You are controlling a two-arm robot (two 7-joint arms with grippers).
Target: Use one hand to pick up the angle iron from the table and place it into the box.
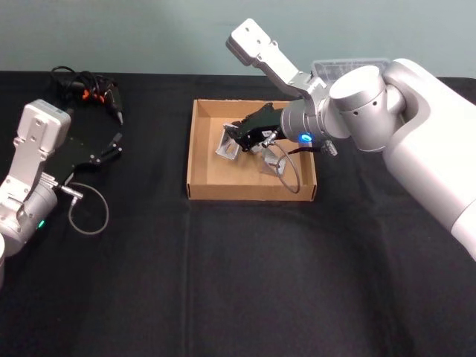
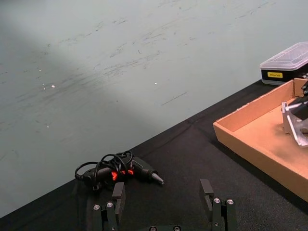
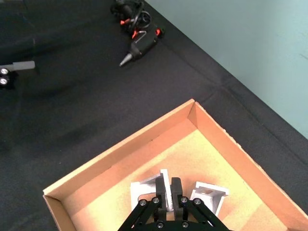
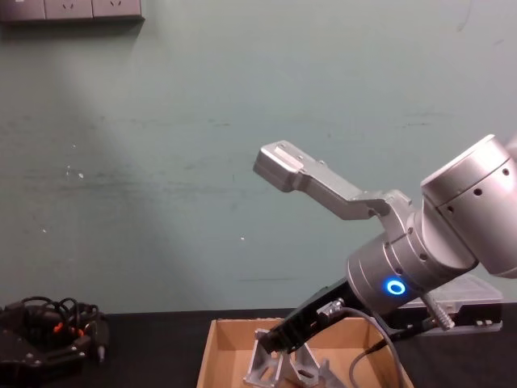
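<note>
From the head view I see my right gripper (image 1: 236,134) reaching down into the box (image 1: 199,149), a wide, shallow tan cardboard tray with low walls sitting on the flat black counter (image 1: 223,282). Its black fingers (image 3: 168,190) are clamped on the upright flange of an angle iron (image 3: 147,190), a dull silver L-shaped bracket with a bolt hole, held inside the box toward its left half; I can't tell whether the bracket's foot touches the cardboard floor. A second angle iron (image 3: 209,197) of the same pale metal rests just beside it on the box floor, to the gripper's other side. In the chest view the two brackets stand as small triangular shapes under the gripper.

My left gripper (image 2: 163,207) sits parked low over the counter at the left, its two black fingers spread wide apart and holding nothing. Beyond it lies a black glue gun (image 2: 144,169) with a tangled cord and orange accents. A small black case (image 2: 284,65) with a clear plastic lid sits behind the box.
</note>
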